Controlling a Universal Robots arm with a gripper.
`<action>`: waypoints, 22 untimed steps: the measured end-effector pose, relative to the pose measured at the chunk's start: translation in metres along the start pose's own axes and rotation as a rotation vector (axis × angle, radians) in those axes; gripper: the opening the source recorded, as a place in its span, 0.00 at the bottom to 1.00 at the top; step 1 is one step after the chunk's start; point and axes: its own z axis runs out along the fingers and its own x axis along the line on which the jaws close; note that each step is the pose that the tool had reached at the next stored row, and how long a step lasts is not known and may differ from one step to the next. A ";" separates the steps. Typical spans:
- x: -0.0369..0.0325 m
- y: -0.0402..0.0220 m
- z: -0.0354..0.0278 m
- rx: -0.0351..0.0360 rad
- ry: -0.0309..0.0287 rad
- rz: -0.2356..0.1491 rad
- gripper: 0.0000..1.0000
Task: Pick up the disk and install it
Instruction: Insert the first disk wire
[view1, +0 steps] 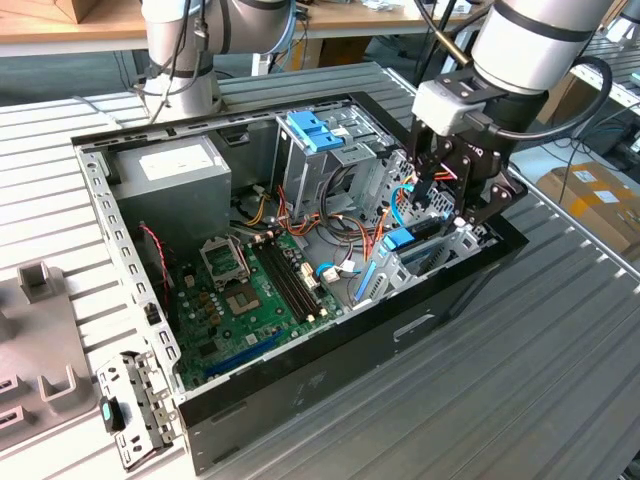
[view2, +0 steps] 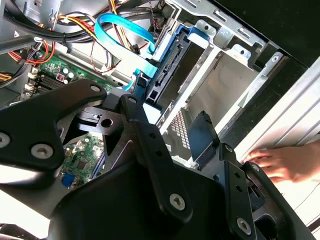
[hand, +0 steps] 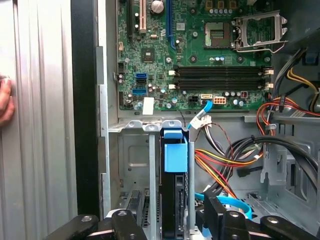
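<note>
The putting-in step seems to be in hand, for the disk (hand: 175, 197) is stood on its edge in a slot of the metal cage (hand: 132, 150), just beside the green board (hand: 200, 50). The gripper (hand: 167, 216) is held right over the disk. Its fingers (hand: 215, 215) are spread apart, with one on each side of the disk, and no touch between them and the disk can be seen. Whether the disk is pushed all the way in cannot be told. For this step a straight, gentle push along the slot is likely called for, so that the disk is not jammed against the cage, and the coloured wires (hand: 225, 160) near the green board should be kept clear. Only the thin dark edge of the disk is shown. It is framed by light-blue plastic, with a square blue tab (hand: 175, 152) at the end nearest the green board. A hand (view2: 285, 162) is rested on the table (hand: 45, 150), well apart from the green board, past the black wall of the computer case (hand: 82, 100).
</note>
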 end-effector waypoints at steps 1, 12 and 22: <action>0.0000 -0.0001 -0.0015 0.0000 0.0000 0.000 0.61; 0.0000 -0.0019 -0.0076 -0.0001 0.0002 0.000 0.61; -0.0067 -0.0159 -0.0059 -0.0014 0.0007 0.000 0.61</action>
